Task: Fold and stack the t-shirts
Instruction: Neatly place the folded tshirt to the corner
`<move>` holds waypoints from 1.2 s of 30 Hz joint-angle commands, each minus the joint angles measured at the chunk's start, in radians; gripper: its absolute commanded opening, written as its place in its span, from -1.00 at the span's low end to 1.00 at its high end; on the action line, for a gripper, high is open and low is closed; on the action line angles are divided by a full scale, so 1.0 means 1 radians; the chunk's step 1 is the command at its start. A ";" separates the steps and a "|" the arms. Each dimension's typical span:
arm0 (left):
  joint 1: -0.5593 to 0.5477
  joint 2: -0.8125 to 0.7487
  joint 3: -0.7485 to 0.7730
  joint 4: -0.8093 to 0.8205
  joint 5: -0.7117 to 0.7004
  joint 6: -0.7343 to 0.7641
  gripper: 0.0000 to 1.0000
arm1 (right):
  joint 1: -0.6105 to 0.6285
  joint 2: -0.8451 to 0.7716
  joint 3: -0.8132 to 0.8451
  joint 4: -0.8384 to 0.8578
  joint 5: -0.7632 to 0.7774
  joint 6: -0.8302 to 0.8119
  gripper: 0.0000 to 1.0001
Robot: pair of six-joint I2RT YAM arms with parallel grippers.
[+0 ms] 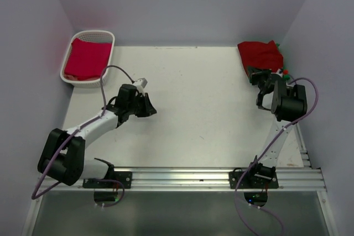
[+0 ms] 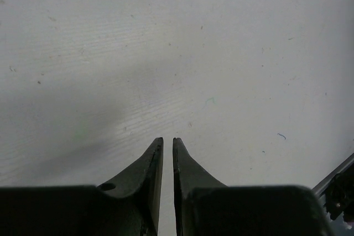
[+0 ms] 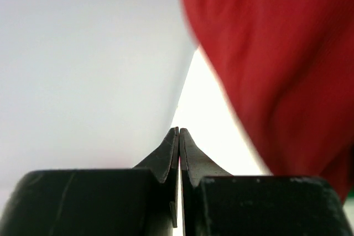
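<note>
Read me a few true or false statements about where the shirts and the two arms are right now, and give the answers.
1. A crimson t-shirt lies in the white basket. True.
2. The right gripper holds the dark red t-shirt. False: its jaws are shut with nothing between them, and the shirt is beside them.
3. The left gripper is over bare table. True.
4. The dark red t-shirt sits at the table's near left corner. False: it is at the far right corner.

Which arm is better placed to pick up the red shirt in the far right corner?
Right. The right tool hangs beside the red shirt, shut and empty; the left tool is over bare table, well across from it.
</note>
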 commanded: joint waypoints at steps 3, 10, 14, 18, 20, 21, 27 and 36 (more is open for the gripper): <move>-0.004 -0.143 0.039 0.047 -0.052 0.008 -0.62 | 0.019 -0.230 -0.222 0.469 -0.258 0.096 -0.93; -0.004 -0.290 0.011 0.030 -0.102 0.017 0.92 | 0.227 -0.417 -0.316 0.189 -0.571 -0.150 0.98; -0.002 -0.335 -0.002 -0.013 -0.138 0.026 1.00 | 0.443 -0.590 -0.304 -0.330 -0.564 -0.518 0.98; -0.001 -0.364 -0.025 0.001 -0.149 0.016 1.00 | 0.707 -0.747 -0.059 -1.184 -0.011 -1.053 0.98; -0.001 -0.361 -0.025 -0.004 -0.150 0.011 1.00 | 0.777 -0.767 -0.010 -1.338 0.152 -1.088 0.98; -0.001 -0.349 -0.022 -0.010 -0.152 0.011 1.00 | 0.783 -0.778 0.012 -1.367 0.189 -1.081 0.98; -0.001 -0.340 -0.010 -0.044 -0.182 0.009 1.00 | 0.901 -0.833 0.039 -1.501 0.483 -1.078 0.98; -0.001 -0.382 0.002 -0.099 -0.280 0.020 1.00 | 1.027 -0.893 -0.002 -1.568 0.711 -1.027 0.98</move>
